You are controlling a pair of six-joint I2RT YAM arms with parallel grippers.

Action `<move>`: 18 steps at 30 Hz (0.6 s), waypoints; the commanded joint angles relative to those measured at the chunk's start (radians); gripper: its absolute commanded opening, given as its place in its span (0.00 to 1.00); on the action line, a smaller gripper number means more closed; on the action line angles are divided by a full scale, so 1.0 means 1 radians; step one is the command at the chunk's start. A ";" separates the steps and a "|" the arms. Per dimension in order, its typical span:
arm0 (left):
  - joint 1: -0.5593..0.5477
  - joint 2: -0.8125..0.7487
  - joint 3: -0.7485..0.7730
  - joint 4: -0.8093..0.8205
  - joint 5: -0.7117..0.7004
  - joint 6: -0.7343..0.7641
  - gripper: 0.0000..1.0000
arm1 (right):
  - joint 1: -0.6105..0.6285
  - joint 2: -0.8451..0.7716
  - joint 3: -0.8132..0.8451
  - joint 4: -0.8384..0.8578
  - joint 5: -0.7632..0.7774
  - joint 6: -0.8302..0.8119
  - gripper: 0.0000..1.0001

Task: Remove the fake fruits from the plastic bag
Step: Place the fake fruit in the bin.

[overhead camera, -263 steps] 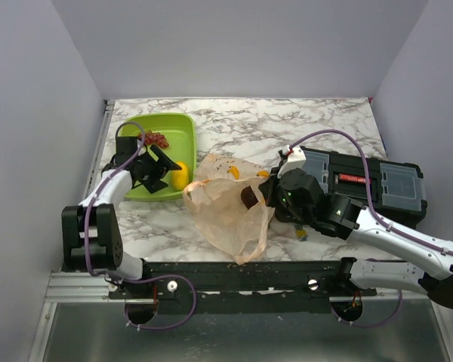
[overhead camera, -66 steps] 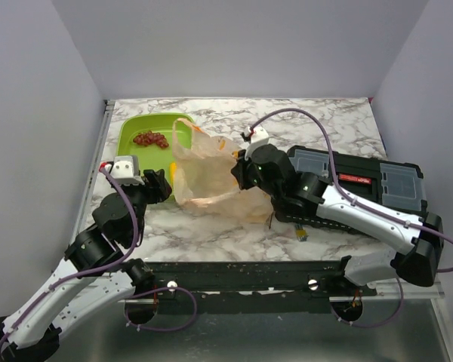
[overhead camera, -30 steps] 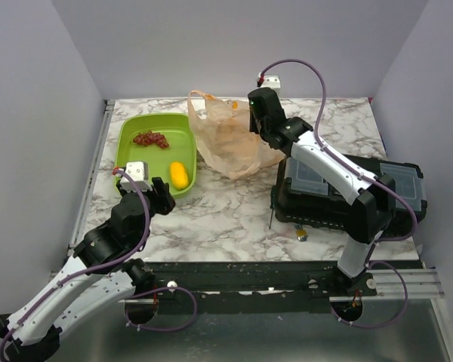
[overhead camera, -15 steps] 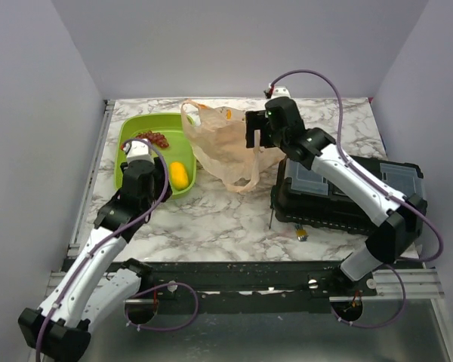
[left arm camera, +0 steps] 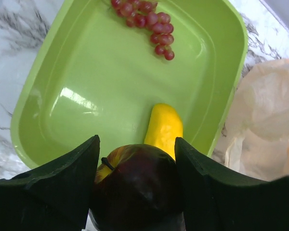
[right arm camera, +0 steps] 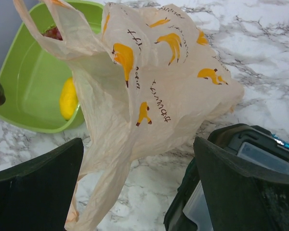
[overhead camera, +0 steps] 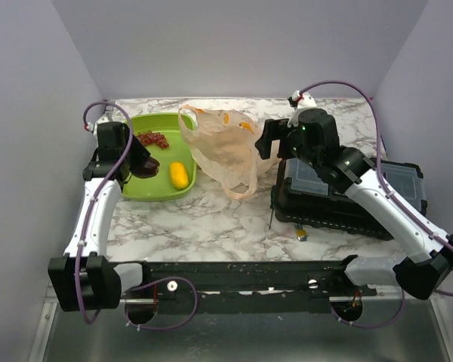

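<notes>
The plastic bag (overhead camera: pixel 223 147), peach with orange fruit prints, slumps on the marble between the tray and my right gripper (overhead camera: pixel 262 145). That gripper is open just right of the bag; in the right wrist view the bag (right arm camera: pixel 149 82) hangs ahead of the wide jaws, untouched. Dark red grapes (overhead camera: pixel 151 138) and a yellow oval fruit (overhead camera: pixel 179 175) lie in the lime-green tray (overhead camera: pixel 162 192). My left gripper (overhead camera: pixel 141 164) hovers over the tray's left part, shut on a dark red apple (left arm camera: pixel 137 187). Below it are the grapes (left arm camera: pixel 147 21) and the yellow fruit (left arm camera: pixel 164 127).
A black toolbox (overhead camera: pixel 347 192) with clear lid compartments sits at the right, under my right arm. A thin dark rod (overhead camera: pixel 272 215) and a small object (overhead camera: pixel 300 234) lie by its front left corner. Grey walls close in the table's back and sides.
My right gripper opened, let go of the bag and drew back to the right; the bag sagged onto the table. My left arm swung toward the far left, so its gripper is over the tray.
</notes>
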 commanded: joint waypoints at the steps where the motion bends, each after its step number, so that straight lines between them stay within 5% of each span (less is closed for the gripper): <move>1: 0.122 0.129 0.004 -0.004 0.193 -0.254 0.00 | 0.005 -0.056 -0.050 0.010 -0.041 0.019 0.99; 9: 0.116 0.307 0.024 0.033 -0.138 -0.179 0.05 | 0.005 -0.130 -0.089 -0.003 -0.009 0.015 0.99; 18: 0.127 0.368 -0.017 0.031 -0.143 -0.224 0.19 | 0.005 -0.190 -0.149 -0.001 0.028 0.027 0.99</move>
